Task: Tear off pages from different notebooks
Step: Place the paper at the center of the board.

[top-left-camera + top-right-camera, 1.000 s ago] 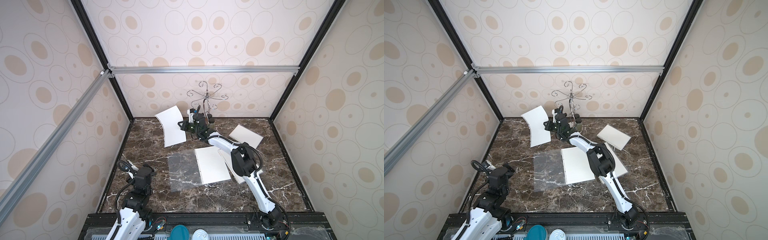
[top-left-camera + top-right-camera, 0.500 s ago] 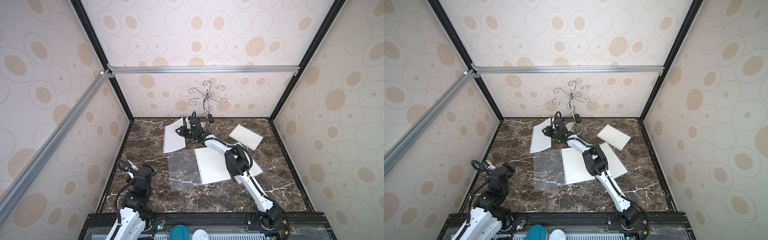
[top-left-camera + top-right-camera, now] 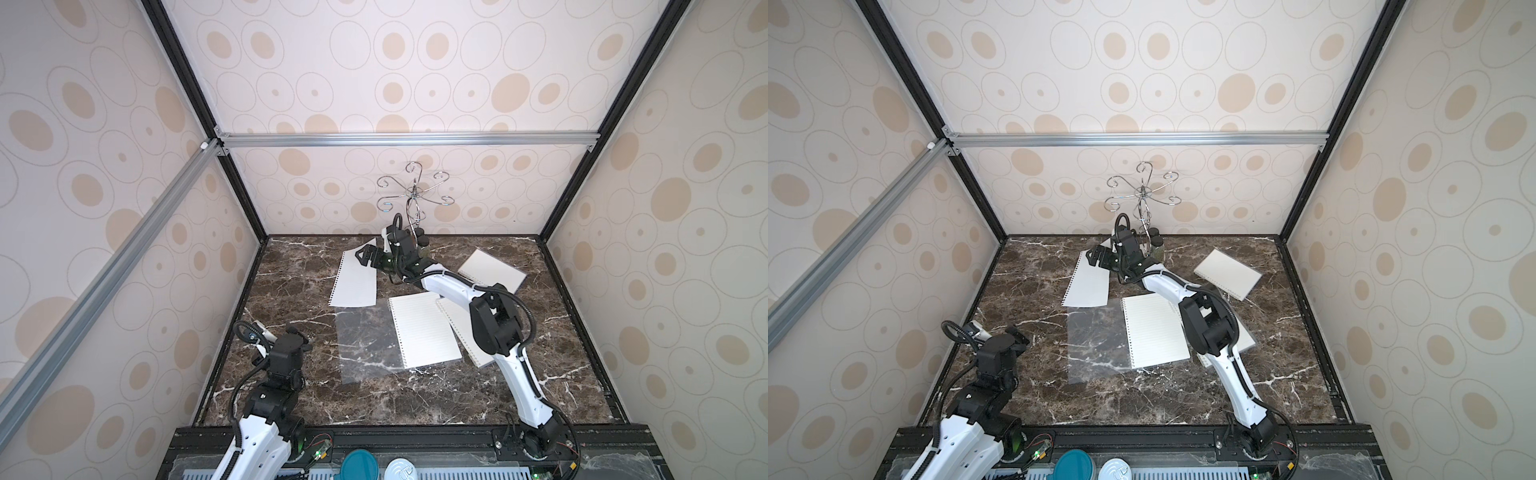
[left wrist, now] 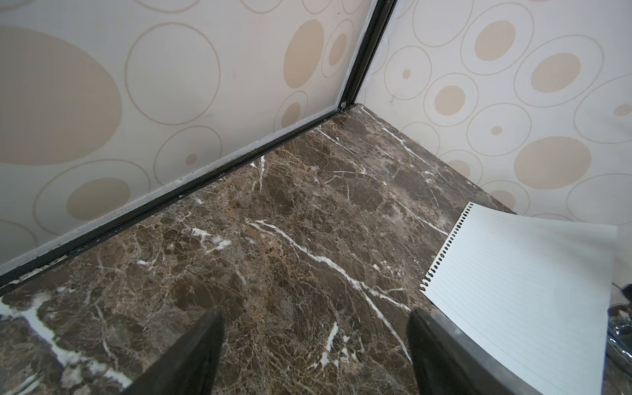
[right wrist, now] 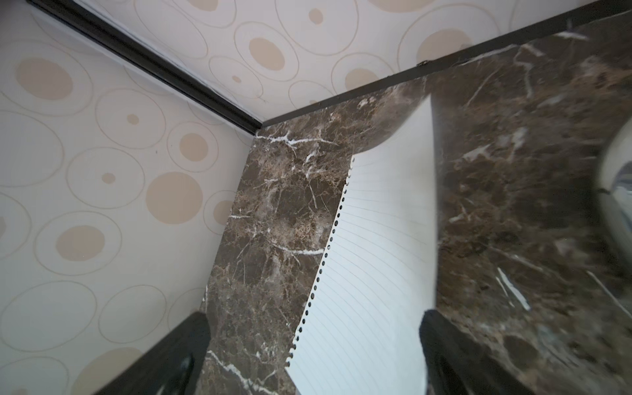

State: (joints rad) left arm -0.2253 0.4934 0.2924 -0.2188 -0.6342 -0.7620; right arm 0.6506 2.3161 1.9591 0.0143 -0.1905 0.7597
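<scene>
While both wide open and empty, left gripper (image 4: 313,338), right gripper (image 5: 314,319): one loose page (image 3: 353,282), three notebooks (image 3: 424,332) (image 3: 492,270) (image 3: 455,324).

No writing I can read anywhere. The page (image 3: 353,282) and the open notebook (image 3: 424,332) show only ruled lines; the mark on the near white lid (image 3: 401,470) is too small.

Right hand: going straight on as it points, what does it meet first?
Probably the loose lined page, lying just ahead of the open right hand, though depth is unclear.
</scene>
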